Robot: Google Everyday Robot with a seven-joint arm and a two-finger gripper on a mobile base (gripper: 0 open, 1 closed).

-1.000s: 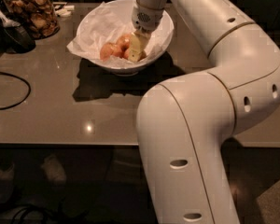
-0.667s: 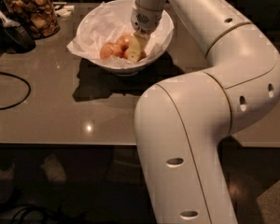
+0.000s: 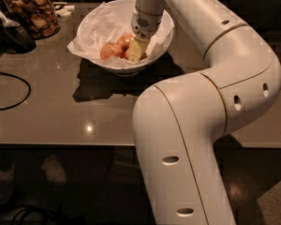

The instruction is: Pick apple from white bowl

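The white bowl (image 3: 155,55), lined with crumpled white paper (image 3: 96,29), stands on the dark table at the back centre. Two orange-pink apples (image 3: 107,50) lie inside it, left of centre. My gripper (image 3: 136,49) reaches down into the bowl from above, right next to these apples on their right side. A red-orange apple edge (image 3: 126,55) shows against the gripper's left side; the rest of that apple is hidden behind the gripper.
A glass jar of brown snacks (image 3: 35,15) stands at the back left, with a dark object (image 3: 11,34) beside it. A black cable (image 3: 9,90) loops on the table's left. My arm's large elbow (image 3: 187,125) fills the foreground right. The table's front edge (image 3: 61,144) runs across.
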